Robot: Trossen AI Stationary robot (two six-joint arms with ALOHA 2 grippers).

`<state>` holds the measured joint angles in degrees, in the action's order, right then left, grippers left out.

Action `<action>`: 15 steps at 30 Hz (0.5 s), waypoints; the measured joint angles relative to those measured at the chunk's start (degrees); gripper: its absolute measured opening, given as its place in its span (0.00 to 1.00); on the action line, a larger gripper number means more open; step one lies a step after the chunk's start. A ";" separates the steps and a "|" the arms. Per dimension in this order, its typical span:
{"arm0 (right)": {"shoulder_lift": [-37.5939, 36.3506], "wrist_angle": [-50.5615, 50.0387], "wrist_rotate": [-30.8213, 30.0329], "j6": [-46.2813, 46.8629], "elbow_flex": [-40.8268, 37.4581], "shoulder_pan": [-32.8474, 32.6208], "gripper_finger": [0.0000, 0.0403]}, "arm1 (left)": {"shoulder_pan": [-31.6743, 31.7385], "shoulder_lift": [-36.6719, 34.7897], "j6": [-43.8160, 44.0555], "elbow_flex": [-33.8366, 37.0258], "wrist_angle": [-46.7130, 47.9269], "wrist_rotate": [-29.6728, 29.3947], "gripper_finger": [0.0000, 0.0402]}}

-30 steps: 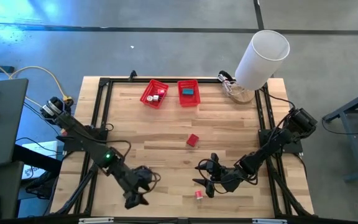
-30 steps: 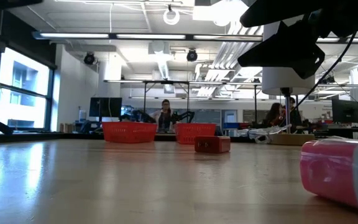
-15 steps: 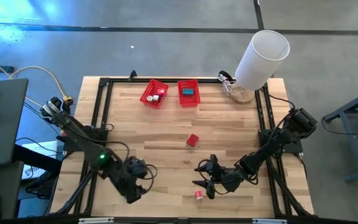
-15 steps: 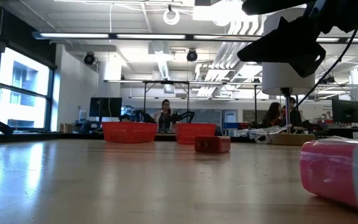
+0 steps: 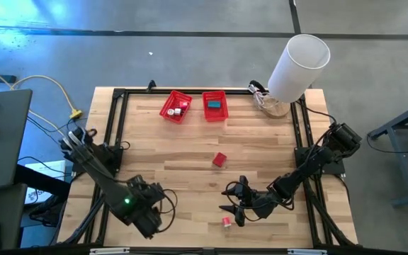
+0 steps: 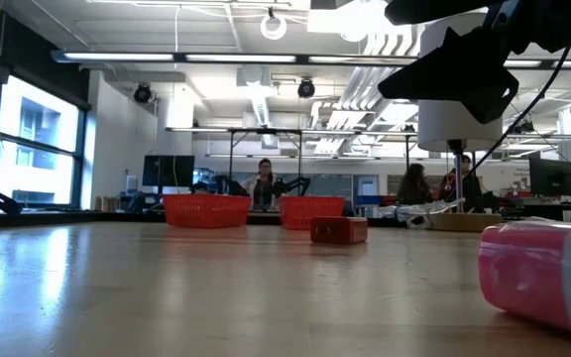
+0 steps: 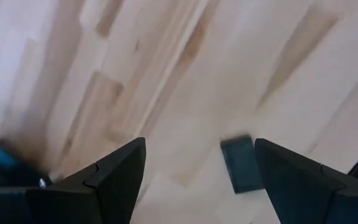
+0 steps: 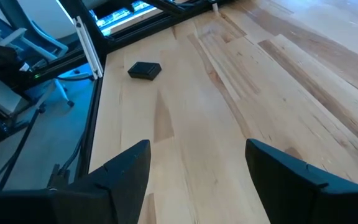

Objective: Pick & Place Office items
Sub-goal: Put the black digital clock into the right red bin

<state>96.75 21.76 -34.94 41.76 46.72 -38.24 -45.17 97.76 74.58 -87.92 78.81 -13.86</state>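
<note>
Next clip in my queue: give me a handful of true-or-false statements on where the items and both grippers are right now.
1. The small red block lies on the bare wooden table, outside both baskets. True.
2. The teal piece sits in the red mesh basket nearer the big white cylinder. True.
3. The right gripper holds the red block. False: its jaws are open and empty.
4. The dark grey flat block is clamped in the left gripper. False: it lies on the wood well below the open fingers.
5. The pink-and-white piece is in a basket. False: it lies near the table's front edge.
</note>
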 joint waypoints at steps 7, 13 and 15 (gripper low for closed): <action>0.00 0.36 0.00 -0.02 0.00 0.00 0.62 | -0.04 3.80 3.85 -0.06 0.27 6.88 0.73; 0.00 0.33 0.00 -0.02 0.00 0.00 0.62 | -0.35 5.25 4.78 -0.06 0.25 11.15 0.73; 0.00 0.33 0.06 -0.01 0.00 0.00 0.62 | -0.87 5.44 4.83 -0.06 0.19 11.20 0.73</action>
<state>96.75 22.09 -34.88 41.75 46.72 -38.24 -46.04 103.20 79.41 -87.99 79.00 -2.67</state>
